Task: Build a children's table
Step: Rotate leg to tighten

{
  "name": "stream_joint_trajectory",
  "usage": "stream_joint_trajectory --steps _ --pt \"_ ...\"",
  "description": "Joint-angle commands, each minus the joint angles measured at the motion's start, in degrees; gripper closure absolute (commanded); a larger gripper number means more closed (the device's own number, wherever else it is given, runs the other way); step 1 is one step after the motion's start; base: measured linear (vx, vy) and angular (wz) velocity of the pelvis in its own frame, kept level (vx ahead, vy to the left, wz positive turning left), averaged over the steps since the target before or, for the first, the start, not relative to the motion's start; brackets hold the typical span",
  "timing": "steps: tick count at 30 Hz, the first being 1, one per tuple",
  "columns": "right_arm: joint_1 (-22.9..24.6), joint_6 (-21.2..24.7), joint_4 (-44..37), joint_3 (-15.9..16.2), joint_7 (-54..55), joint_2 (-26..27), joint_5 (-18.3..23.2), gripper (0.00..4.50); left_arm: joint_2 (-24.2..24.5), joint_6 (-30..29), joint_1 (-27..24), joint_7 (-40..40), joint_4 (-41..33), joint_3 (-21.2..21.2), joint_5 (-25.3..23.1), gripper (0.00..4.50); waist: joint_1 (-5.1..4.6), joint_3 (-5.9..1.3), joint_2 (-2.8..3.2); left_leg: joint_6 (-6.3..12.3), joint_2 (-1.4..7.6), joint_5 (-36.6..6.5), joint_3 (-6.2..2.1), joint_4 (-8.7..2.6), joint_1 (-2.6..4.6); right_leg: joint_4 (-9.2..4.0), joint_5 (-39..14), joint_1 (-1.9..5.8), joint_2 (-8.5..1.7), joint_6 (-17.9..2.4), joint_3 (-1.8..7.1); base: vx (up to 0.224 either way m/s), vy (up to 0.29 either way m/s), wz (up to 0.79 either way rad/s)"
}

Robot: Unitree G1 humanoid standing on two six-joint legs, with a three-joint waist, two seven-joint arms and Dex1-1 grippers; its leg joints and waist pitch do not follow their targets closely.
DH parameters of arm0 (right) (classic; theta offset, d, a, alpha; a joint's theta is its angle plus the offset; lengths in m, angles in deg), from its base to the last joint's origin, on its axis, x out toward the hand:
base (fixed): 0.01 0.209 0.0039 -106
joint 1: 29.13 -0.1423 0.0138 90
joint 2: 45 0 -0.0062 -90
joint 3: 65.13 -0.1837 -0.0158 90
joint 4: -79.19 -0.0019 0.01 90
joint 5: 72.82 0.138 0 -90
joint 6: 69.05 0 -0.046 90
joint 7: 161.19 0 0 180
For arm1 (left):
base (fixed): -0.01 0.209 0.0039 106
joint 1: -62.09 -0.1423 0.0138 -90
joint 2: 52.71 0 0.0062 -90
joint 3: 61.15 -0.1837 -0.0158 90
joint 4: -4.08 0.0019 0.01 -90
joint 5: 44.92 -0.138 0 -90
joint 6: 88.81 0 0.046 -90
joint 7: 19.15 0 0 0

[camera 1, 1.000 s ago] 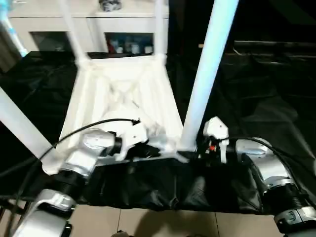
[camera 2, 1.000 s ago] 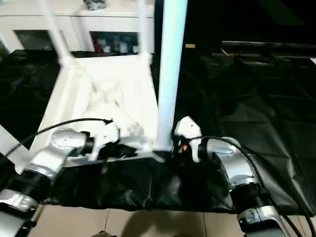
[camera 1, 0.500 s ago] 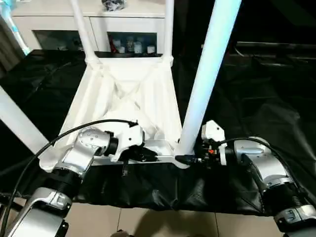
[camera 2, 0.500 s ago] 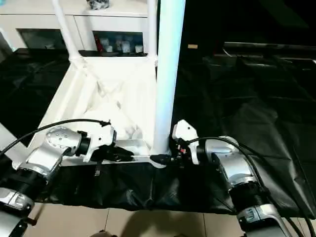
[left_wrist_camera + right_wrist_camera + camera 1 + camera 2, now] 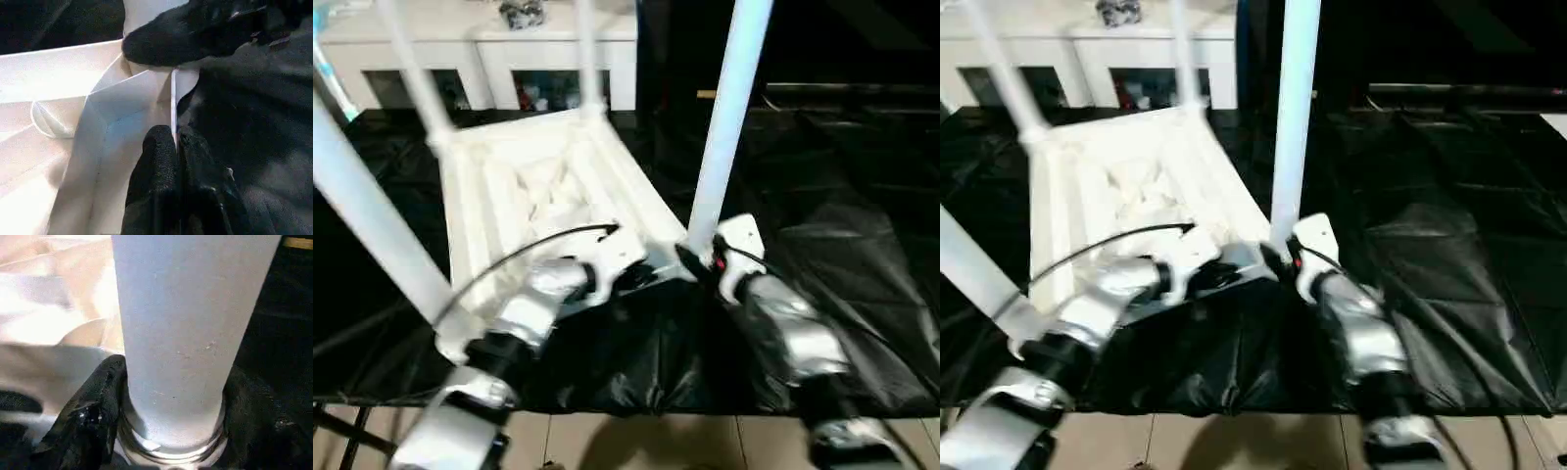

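Note:
The children's table lies upside down on the black cloth, its white ribbed underside (image 5: 538, 196) facing up. Legs stand in its corner sockets: two near ones (image 5: 724, 127) (image 5: 372, 215) and two at the far corners (image 5: 411, 78). My left gripper (image 5: 177, 147) is shut on the thin rim of the tabletop's near edge. My right gripper (image 5: 171, 421) is shut around the base of the near right leg (image 5: 186, 323), with one black finger (image 5: 93, 416) on each side just above the socket. The two grippers sit close together at that corner (image 5: 690, 259).
A black cloth (image 5: 842, 196) covers the work surface and spreads wide to the right. A white cabinet with glass doors (image 5: 489, 49) stands behind the table. Tiled floor (image 5: 636, 441) shows below the cloth's near edge.
The tabletop has turned on the cloth: its near right corner has swung away from me and the far legs have moved left. Both grippers have kept their holds.

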Motion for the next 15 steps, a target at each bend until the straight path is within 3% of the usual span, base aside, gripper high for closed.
stream_joint_trajectory --steps 1,7,11,14,15 --pt "-1.19 -1.06 2.44 3.99 0.54 3.18 -1.71 1.53 -3.85 0.12 0.89 -0.81 -0.57 -3.80 -0.30 4.50 -0.14 -3.14 0.08 0.65 0.57 -14.39 -0.16 -4.20 0.19 -5.19 -15.49 2.79 -2.92 -10.04 2.09 0.000 0.000 0.00" --pt "-0.72 -2.60 0.67 3.00 -5.79 0.85 0.70 0.99 0.21 0.81 -0.24 -2.87 -2.66 -3.61 -1.13 4.50 -0.14 -3.24 0.40 1.65 0.71 -13.98 -0.21 -4.18 0.04 -4.80 -11.05 3.02 -2.90 -11.40 2.12 0.000 0.000 0.00" --pt "-0.55 -3.47 -0.85 3.87 -14.37 -3.58 2.25 0.90 4.51 2.13 -1.70 -6.49 -4.54 -3.07 -0.68 4.50 -0.18 -3.34 0.02 3.10 0.77 -12.05 -0.03 -3.90 -0.06 -4.48 -7.28 3.23 -2.93 -12.93 2.12 0.000 0.000 0.00" --pt "-0.58 -4.84 -1.26 5.77 -22.54 -7.62 3.11 0.90 7.63 2.65 -3.21 -10.37 -6.42 -2.58 0.54 4.50 -0.05 -3.37 0.26 3.86 0.94 -10.96 0.02 -3.80 -0.07 -4.11 -4.87 3.24 -2.97 -14.17 2.08 0.000 0.000 0.00" --pt "-0.58 -4.84 -1.26 5.77 -22.54 -7.62 3.11 0.90 7.63 2.65 -3.21 -10.37 -6.42 -2.58 0.54 4.50 0.05 -3.31 -0.17 3.96 0.95 -11.31 0.04 -3.80 -0.12 -4.03 -5.91 3.36 -3.08 -14.30 2.08 0.000 0.000 0.00"
